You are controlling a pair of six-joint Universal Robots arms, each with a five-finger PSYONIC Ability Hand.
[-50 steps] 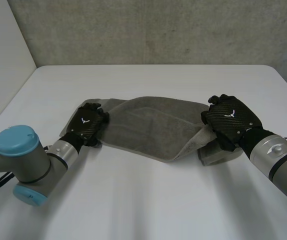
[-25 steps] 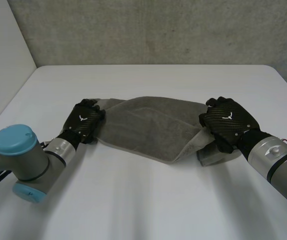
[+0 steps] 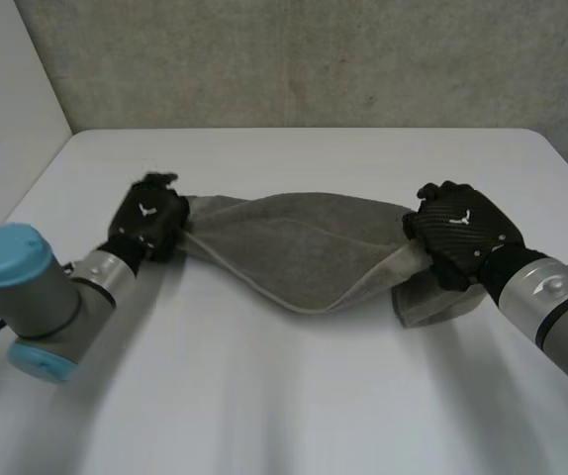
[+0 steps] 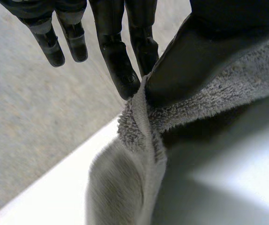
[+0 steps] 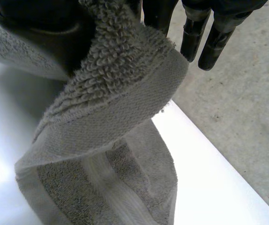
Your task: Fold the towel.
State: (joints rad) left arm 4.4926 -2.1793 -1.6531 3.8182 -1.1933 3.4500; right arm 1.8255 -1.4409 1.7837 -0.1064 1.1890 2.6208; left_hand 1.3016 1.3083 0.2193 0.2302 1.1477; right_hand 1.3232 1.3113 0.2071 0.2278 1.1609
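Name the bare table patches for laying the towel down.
Bare table lies between the towel and the wall, and nearer, between left arm and right arm. Crowded: the towel's ends, pinched by left hand and right hand.

White desk (image 3: pixel 294 396), far corners rounded. Mottled grey concrete wall (image 3: pixel 294 59) stood behind it; a paler plain wall (image 3: pixel 7 89) met it at left. Light was even.

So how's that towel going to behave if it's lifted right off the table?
Likely floppy: the towel sags between the left hand and right hand. Probably light, since a pinch at each end carries it. Its looped pile looks grippy, so slipping seems unlikely.
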